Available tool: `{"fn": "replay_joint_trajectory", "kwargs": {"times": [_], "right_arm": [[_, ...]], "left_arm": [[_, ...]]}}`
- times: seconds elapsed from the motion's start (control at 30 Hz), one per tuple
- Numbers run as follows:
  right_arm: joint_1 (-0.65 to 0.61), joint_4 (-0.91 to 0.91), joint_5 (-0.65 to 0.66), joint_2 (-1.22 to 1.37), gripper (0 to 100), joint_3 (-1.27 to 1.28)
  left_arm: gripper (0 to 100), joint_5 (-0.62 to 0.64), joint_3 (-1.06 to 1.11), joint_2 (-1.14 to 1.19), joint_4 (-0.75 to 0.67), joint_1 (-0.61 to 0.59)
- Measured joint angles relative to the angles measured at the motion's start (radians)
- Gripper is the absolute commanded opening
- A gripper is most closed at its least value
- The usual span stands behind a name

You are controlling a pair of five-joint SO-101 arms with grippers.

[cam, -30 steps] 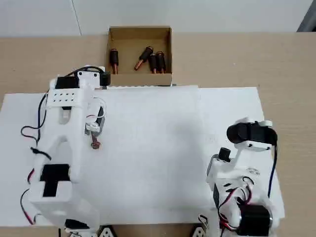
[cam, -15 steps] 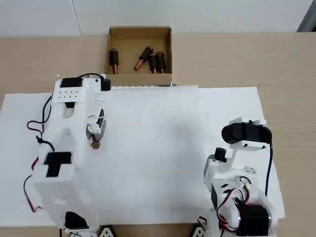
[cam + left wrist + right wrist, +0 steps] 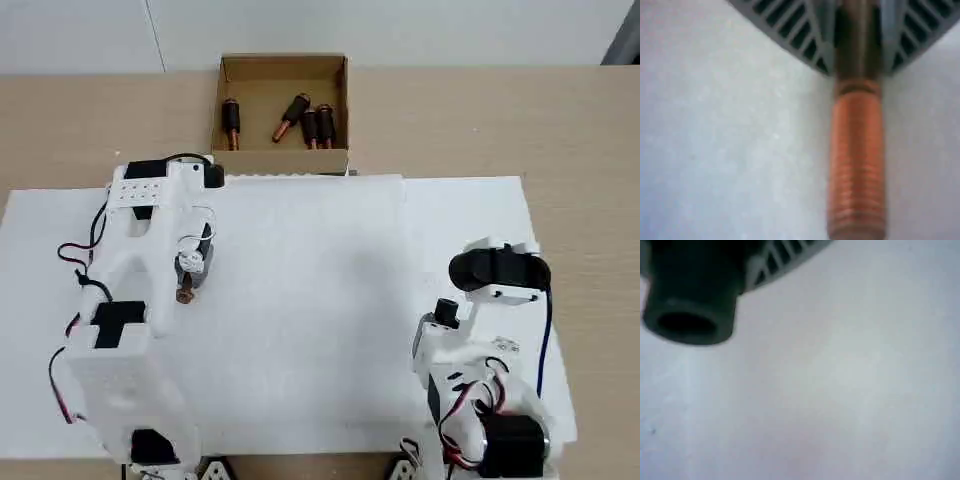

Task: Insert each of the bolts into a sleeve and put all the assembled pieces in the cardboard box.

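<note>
The left arm has drawn back a little. The left claw [image 3: 190,270] clamps a bolt [image 3: 857,165], and the right claw [image 3: 443,322] clamps a sleeve [image 3: 690,315].

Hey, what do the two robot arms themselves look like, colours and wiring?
Both the left arm and the right arm are blocky white plastic shells with black motors set in. Loose red, black and white cables loop along them. The left arm's fingers are grey with ribbed slats; its top plate has rows of small holes.
</note>
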Motion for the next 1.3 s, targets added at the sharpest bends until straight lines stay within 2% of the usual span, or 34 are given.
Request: {"fn": "replay_joint_trajectory", "kwargs": {"times": [0.47,0.53,0.67,1.07,1.17,1.3], "right_arm": [[0.0,0.0,0.0,0.0,0.3,0.0],[0.0,0.0,0.0,0.0,0.3,0.0],[-0.002,0.0,0.0,0.0,0.3,0.0],[0.002,-0.029,0.0,0.0,0.2,0.025],[0.0,-0.029,0.0,0.0,0.2,0.025],[0.0,-0.029,0.0,0.0,0.2,0.025]], "left_arm": [[0,0.003,0.005,-0.265,0.021,0.041],[0,0.063,0.005,-0.287,0.029,0.041],[0,0.315,0.005,-0.298,0.031,0.025],[0,1.444,0.005,-0.298,0.031,-0.011],[0,1.605,0.005,-0.298,0.031,-0.011],[0,1.695,0.005,-0.298,0.031,-0.011]]}}
